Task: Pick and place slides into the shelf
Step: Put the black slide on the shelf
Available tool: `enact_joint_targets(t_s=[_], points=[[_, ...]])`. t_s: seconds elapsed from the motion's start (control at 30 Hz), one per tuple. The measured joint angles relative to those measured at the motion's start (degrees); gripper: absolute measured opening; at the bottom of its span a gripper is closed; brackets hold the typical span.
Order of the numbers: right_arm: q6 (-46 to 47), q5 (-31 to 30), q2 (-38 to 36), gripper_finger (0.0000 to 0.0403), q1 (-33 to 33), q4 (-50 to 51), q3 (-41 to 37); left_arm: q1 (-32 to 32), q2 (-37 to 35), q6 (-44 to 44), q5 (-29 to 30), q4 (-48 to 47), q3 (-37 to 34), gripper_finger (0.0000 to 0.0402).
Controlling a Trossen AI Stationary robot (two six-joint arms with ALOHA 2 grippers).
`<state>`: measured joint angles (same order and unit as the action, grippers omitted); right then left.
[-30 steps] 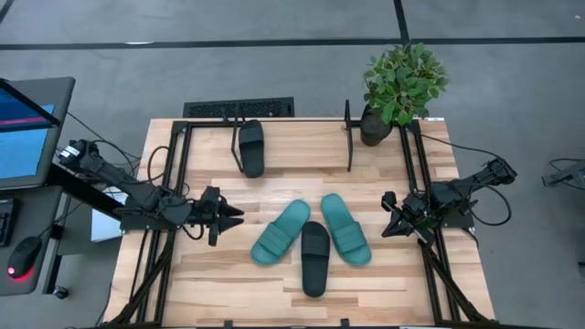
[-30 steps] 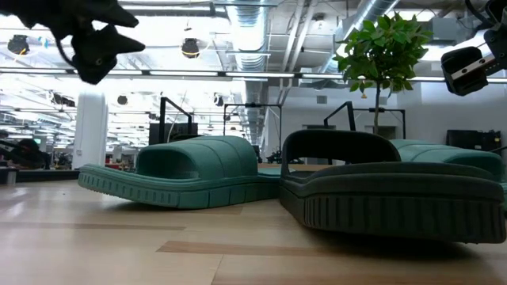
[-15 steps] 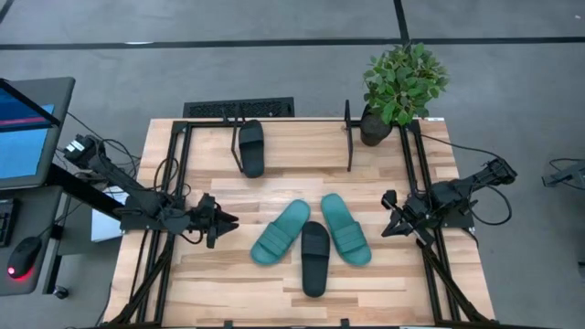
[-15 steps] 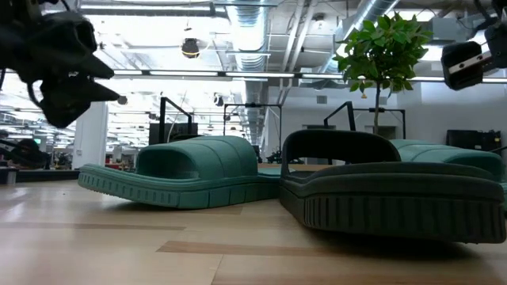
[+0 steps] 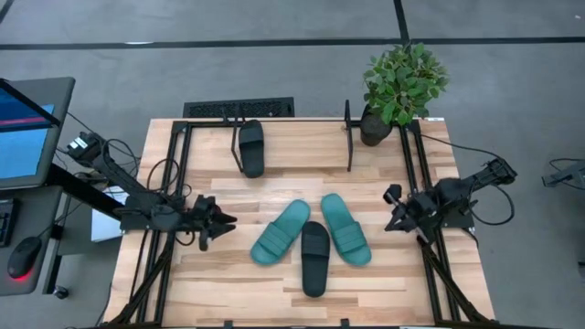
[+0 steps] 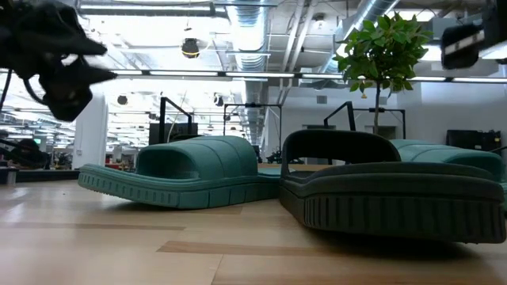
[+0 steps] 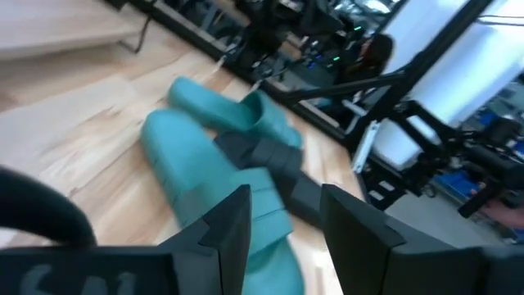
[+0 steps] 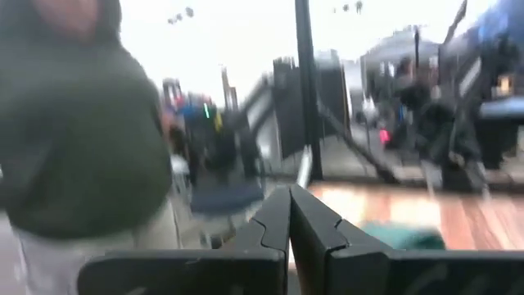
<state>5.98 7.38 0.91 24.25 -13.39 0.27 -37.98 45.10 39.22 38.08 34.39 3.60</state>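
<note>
**Three slides loose mid-table, one at the shelf**

Nearest us: black slide point(image 5: 314, 257), toe end tucked between two teal slides, left teal point(image 5: 280, 231) and right teal point(image 5: 345, 228), all touching in a fan. Left gripper point(image 5: 225, 220) hangs just left of the left teal, fingers partly open, nothing in them, pointing at it. Right gripper point(image 5: 388, 215) moves near the table's right side, apart from the right teal, fingers pressed together, empty. Farther back: 2nd black slide point(image 5: 251, 147) sits w/in the shelf point(image 5: 348, 135), near its left end frame.
</note>
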Motion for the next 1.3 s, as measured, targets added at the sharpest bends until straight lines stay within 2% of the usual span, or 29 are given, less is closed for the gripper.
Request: enact_joint_targets(t_s=[0.1, 0.33, 0.5, 0.63, 0.8, 1.3], points=[[0.07, 0.01, -0.01, 0.0001, 0.0, -12.01, 0.0, -0.13, -0.02, -4.66, -1.94, 3.75, 0.0, 0.0135], [2.29, -0.54, 0.12, 0.0001, -0.19, -42.7, -0.02, -0.15, -0.02, -11.97, -11.06, 10.57, 0.01, 0.0135], [2.12, -1.29, 0.09, 0.0001, -0.39, -55.09, -0.02, -0.17, -0.02, -12.44, -12.3, 10.8, 0.04, 0.0135], [1.83, -1.33, 0.09, 0.0001, -0.39, -56.67, -0.02, -0.15, -0.02, -12.2, -12.1, 10.78, 0.04, 0.0135], [-4.66, -1.44, 0.09, 0.0001, -0.39, -56.19, -0.02, -0.15, -0.02, -12.04, -11.36, 10.76, 0.04, 0.0135], [-6.47, -1.44, 0.09, 0.0001, -0.39, -55.06, -0.02, -0.13, -0.02, -11.56, -7.45, 10.56, 0.07, 0.0135]])
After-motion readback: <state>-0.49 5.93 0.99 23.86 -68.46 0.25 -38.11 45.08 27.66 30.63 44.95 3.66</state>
